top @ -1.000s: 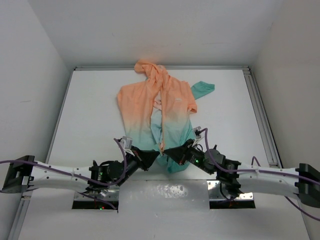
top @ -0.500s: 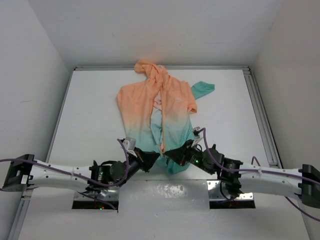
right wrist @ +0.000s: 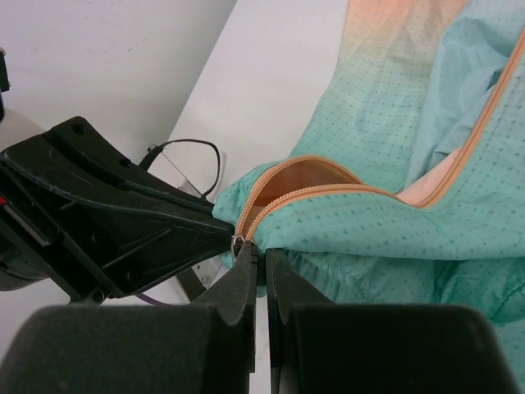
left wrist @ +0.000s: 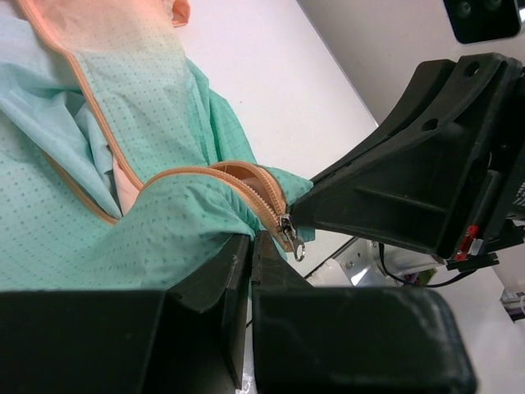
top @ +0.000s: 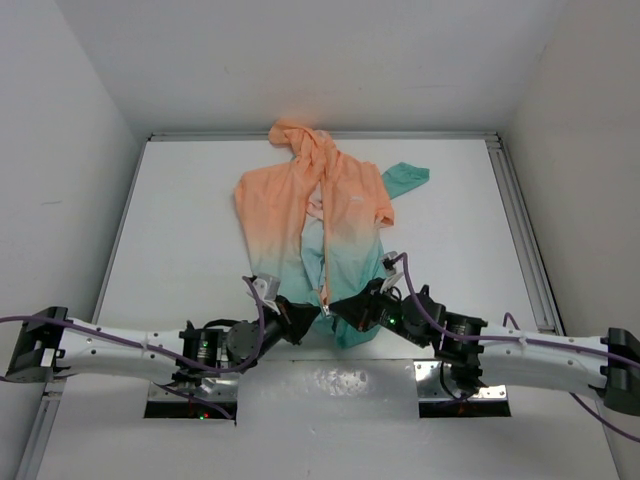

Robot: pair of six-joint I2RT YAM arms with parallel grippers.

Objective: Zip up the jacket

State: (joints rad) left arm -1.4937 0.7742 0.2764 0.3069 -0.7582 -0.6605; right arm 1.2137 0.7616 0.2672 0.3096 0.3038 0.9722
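Observation:
The jacket (top: pixel 340 215) lies flat on the white table, peach hood at the far end, teal hem towards me, front open. Its zipper slider (left wrist: pixel 287 227) sits at the bottom of the zipper with its metal pull ring hanging; it also shows in the right wrist view (right wrist: pixel 238 245). My left gripper (top: pixel 305 313) is shut on the teal hem just left of the slider (left wrist: pixel 252 246). My right gripper (top: pixel 340 307) is shut on the hem fabric just right of the slider (right wrist: pixel 264 254). The two grippers' fingertips almost touch at the zipper's bottom end.
A shiny metal plate (top: pixel 330 385) lies between the arm bases at the near edge. A rail (top: pixel 520 230) runs along the table's right side. White walls close in the left, right and far sides. Purple cables trail along both arms.
My left gripper has barely moved, staying at the zipper's bottom end. The right gripper has shifted only slightly. The jacket's upper part has not moved.

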